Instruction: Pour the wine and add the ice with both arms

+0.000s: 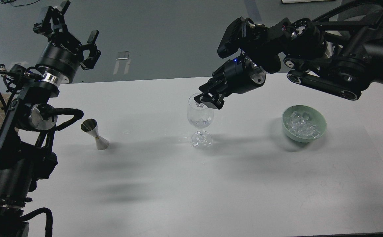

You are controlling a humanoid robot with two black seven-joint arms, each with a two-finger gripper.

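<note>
A clear stemmed wine glass stands mid-table with a little clear wine and ice at the bottom of its bowl. My right gripper hangs right over the glass rim, its fingers closed on a small clear ice cube at the mouth of the glass. A pale green bowl at the right holds several ice cubes. My left gripper is open and empty, raised high beyond the table's far left edge.
A steel jigger stands on the table at the left, near my left arm. The white table ends at the far edge, behind the glass; grey floor lies beyond.
</note>
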